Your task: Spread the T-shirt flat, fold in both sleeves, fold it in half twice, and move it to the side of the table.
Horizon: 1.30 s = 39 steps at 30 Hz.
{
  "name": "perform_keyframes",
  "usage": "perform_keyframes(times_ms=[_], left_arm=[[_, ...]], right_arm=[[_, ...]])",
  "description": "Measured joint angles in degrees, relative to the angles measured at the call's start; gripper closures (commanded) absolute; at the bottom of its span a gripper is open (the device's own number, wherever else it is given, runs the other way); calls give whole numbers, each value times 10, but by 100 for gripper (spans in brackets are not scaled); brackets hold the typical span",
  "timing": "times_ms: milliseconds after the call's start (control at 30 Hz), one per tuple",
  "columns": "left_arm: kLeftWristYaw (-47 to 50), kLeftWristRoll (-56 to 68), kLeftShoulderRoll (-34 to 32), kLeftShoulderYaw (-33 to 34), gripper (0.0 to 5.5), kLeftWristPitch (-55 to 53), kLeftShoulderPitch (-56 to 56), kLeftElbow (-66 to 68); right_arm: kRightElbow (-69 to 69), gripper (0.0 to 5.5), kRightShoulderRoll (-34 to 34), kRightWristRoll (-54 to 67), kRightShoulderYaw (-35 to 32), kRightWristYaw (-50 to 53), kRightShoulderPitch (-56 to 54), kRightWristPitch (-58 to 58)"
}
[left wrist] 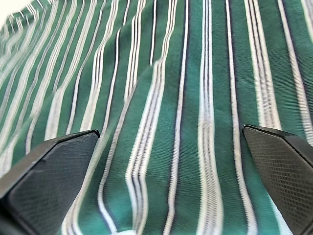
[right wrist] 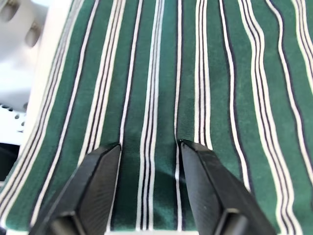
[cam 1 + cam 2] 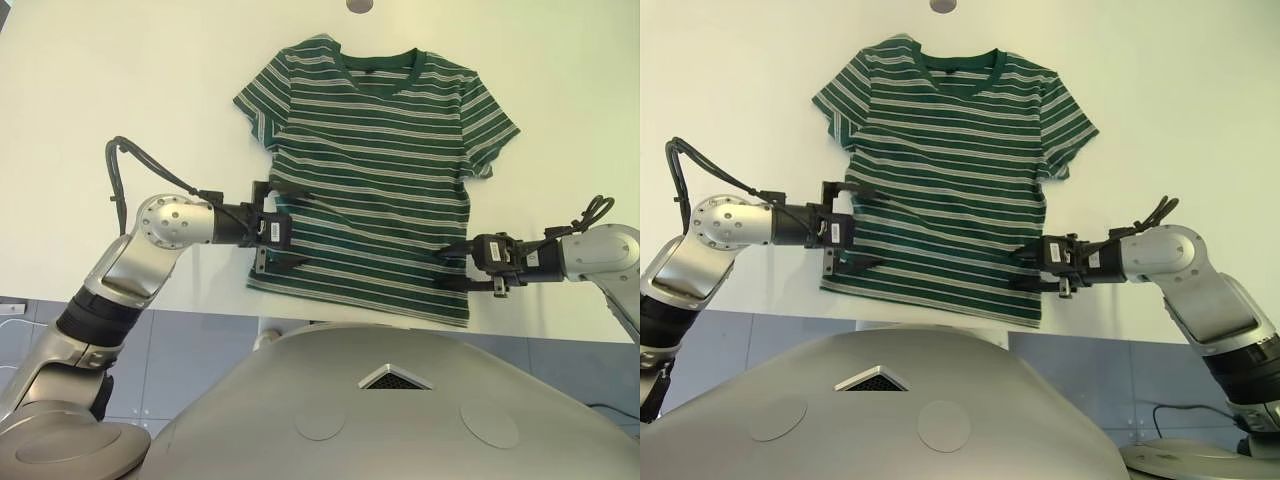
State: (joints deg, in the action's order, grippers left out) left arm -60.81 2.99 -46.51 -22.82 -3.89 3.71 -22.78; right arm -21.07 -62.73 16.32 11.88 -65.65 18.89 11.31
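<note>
Left gripper (image 3: 305, 230) and right gripper (image 3: 442, 270), the left spread open, the right part open, sit at the lower side edges of the T-shirt (image 3: 380, 150); we judge it flat, with sleeves (image 3: 262, 110), both halvings and the move left to do

Round grey object (image 3: 359, 4): cut by the top edge, upper middle of the left eye view; too little shows to tell what it is.
T-shirt (image 1: 166, 98): in the left wrist view its stripes run out past the frame's edges, and the farthest stripes blur.
Left gripper (image 3: 300, 228): covers the shirt's side edge, left of centre; whether its tips touch the cloth cannot be told.
Right gripper (image 3: 442, 268): hides a patch of cloth near the hem, right of centre.
Right arm (image 3: 610, 255): cut by the right edge.
Floor item (image 3: 10, 310): lower left, too small to tell.
</note>
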Motion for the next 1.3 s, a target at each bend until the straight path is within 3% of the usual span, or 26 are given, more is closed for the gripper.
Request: perform_keyframes(times_ms=[100,167,267,400,500,700,1300], left_arm=[[6,81,15,39,11,-76,-8,-51],[29,159,38,101,11,-124,-48,-62],[133,210,98,219,11,-145,-158,90],[281,206,165,295,31,-213,-231,321],[303,198,195,297,77,-246,-222,431],[275,142,194,267,188,-179,-228,497],[226,71,214,216,525,-68,-257,562]], right_arm=[[5,325,25,50,-39,14,-12,44],[21,325,60,99,-85,38,-59,64],[122,325,138,130,-148,120,-141,81],[255,325,235,98,-168,250,-205,81],[313,325,294,75,-181,317,-220,69],[341,325,329,44,-203,362,-232,44],[406,325,354,28,-247,397,-255,45]])
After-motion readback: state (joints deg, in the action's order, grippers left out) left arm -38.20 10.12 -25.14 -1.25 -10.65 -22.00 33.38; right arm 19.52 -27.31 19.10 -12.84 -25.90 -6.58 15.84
